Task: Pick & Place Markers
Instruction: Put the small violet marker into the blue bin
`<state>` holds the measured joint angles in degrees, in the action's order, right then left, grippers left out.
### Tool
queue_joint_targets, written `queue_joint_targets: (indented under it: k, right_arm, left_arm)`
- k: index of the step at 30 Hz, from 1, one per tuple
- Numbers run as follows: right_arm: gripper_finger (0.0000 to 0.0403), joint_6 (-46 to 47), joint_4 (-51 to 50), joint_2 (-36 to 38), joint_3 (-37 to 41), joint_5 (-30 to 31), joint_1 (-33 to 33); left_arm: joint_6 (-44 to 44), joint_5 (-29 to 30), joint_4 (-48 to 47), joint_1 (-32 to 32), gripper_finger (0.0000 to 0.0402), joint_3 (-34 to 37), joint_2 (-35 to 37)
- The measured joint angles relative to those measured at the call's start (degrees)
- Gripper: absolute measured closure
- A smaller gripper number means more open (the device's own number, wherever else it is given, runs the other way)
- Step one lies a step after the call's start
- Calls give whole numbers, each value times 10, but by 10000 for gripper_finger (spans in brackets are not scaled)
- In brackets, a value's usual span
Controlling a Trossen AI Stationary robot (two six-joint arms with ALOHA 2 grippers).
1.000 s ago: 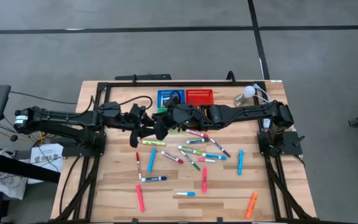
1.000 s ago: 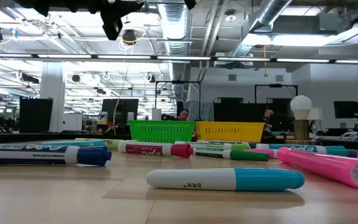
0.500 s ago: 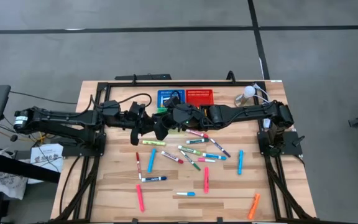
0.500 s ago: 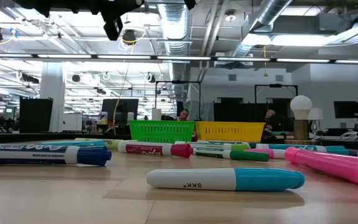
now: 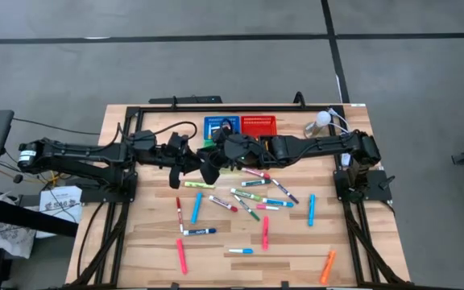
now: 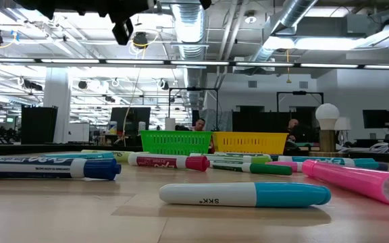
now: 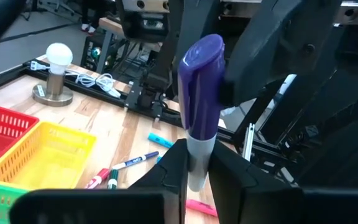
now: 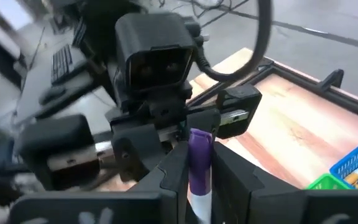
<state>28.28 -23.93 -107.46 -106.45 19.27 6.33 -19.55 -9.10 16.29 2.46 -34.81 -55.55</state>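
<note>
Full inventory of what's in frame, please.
loose markers: well over a dozen; pink, blue, green, red, orange, yellow; scattered on the table
purple marker: one; purple cap, pale barrel; held between both grippers, above the table
baskets: four; blue, red, green, yellow; table's far edge
bulb lamp: one; white; far right corner
table: one; light wood
people: two; room beyond
left gripper: shut on purple marker
right gripper: starting to open around purple marker

Both arms reach inward above the table, left hand (image 7: 197,177) clamped tight and right hand (image 8: 199,174) starting to open.
</note>
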Motion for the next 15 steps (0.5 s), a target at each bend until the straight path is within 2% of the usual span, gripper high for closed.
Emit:
queue_joint_targets:
  k: [6, 15]
  right_arm:
    - [315, -62, -69, 3, 0, -48, 0]
    - [259, -63, -257, 27, 0, -43, 5]
  left_arm:
    - [1, -1, -11, 6, 363, 0, 0]
    - [1, 1, -26, 38, 363, 0, 0]
